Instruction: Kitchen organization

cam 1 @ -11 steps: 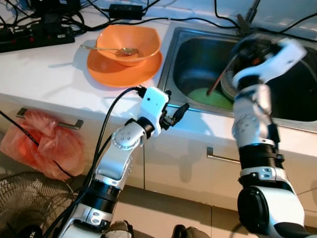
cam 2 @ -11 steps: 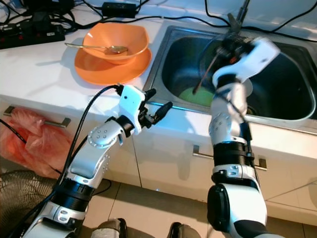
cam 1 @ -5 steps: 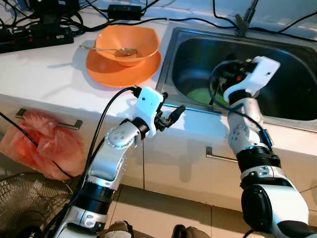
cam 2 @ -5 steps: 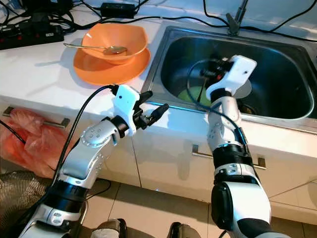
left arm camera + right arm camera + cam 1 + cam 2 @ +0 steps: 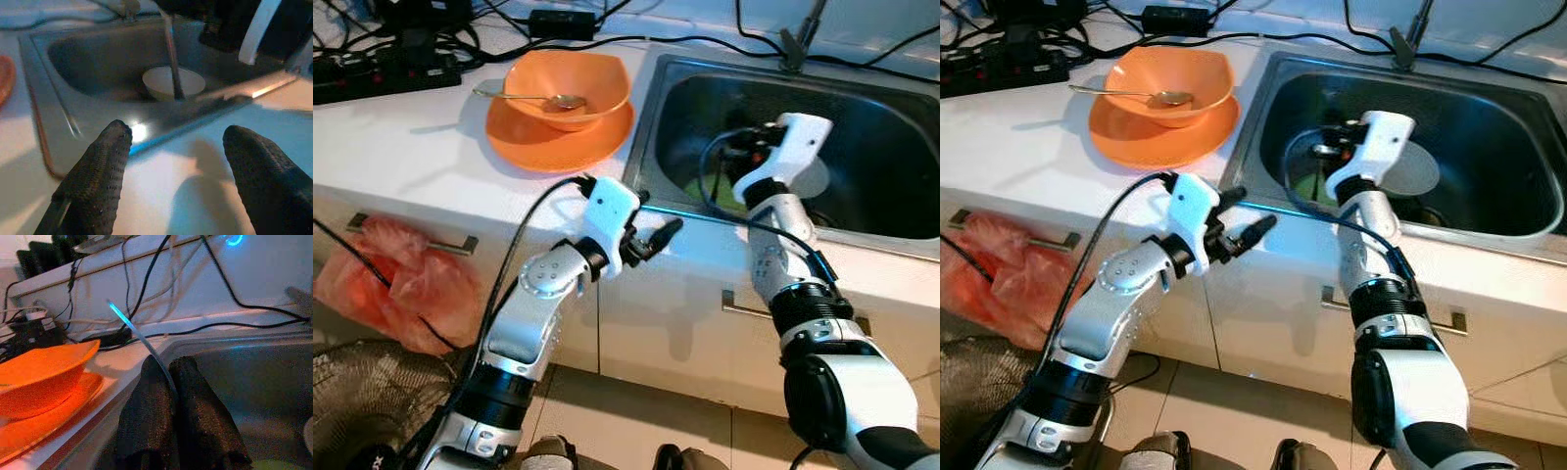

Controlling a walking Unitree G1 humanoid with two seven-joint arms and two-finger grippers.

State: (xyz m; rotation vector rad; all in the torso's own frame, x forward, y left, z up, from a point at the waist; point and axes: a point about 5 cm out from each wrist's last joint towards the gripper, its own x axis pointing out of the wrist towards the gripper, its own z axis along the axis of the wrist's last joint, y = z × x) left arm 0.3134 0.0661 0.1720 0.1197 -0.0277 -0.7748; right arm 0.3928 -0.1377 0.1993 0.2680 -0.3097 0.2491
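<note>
My right gripper [image 5: 744, 159] is above the steel sink [image 5: 881, 98], shut on a thin metal utensil [image 5: 133, 329] whose handle sticks out past the fingers [image 5: 146, 401]. Under it lie a green dish [image 5: 726, 193] and a white bowl [image 5: 1410, 168]. My left gripper [image 5: 659, 219] hovers open and empty over the counter's front edge, near the sink's front left corner; its wrist view looks across the rim at the white bowl [image 5: 173, 82]. An orange bowl [image 5: 570, 80] with a spoon [image 5: 530, 97] in it sits on an orange plate [image 5: 540, 139] on the white counter.
A power strip [image 5: 382, 73] and black cables run along the back of the counter. The faucet [image 5: 800, 39] stands behind the sink. An orange plastic bag [image 5: 396, 284] hangs below the counter at the left, above a fan [image 5: 357, 406] on the floor.
My right arm has come down above the sink and moved left, carrying the utensil lower over the basin. The left gripper has barely moved.
</note>
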